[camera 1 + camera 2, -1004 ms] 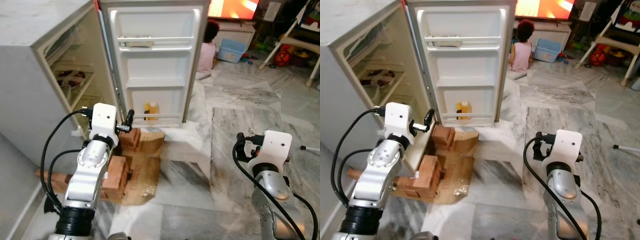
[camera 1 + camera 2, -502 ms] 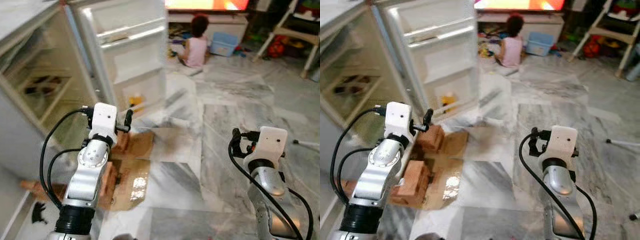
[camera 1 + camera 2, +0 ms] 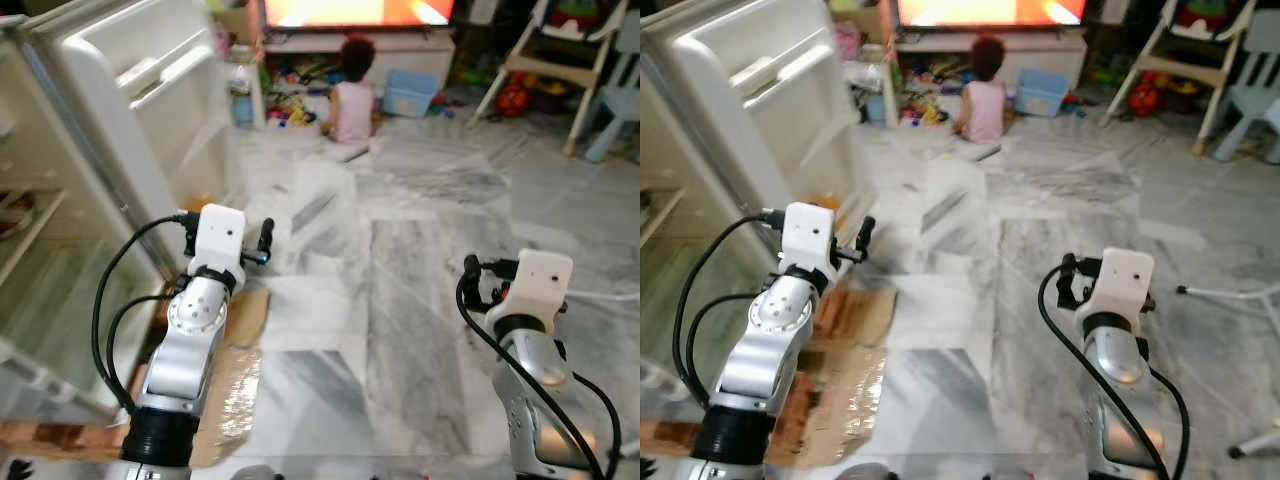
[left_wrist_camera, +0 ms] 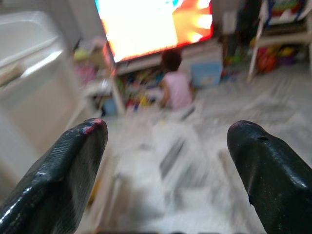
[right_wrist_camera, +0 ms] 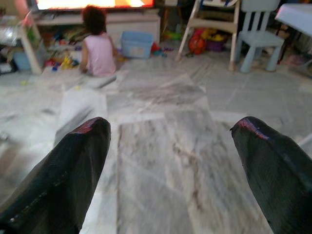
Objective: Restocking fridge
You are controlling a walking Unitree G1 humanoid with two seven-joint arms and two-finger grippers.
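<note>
- Fridge: at ten o'clock in the head views, its door swung wide and its shelves blurred; a pack of dark red food can be made out on one, and items in the door.
- Left gripper: raised at chest height beside the door, fingers spread wide, nothing between them.
- Right gripper: raised at four o'clock over bare marble floor, fingers equally wide apart, carrying nothing.
- Cardboard sheet: lies on the floor at the fridge's foot, at seven o'clock.
- Person: seated on the floor at twelve o'clock, before the lit screen, toys scattered nearby.
- Step in hand, as judged: both grippers are empty, so the robot probably needs to go and fetch items.
- Advice: turn slowly, give the seated person a wide berth, and avoid treading on the cardboard's edge or clipping the open door.
</note>
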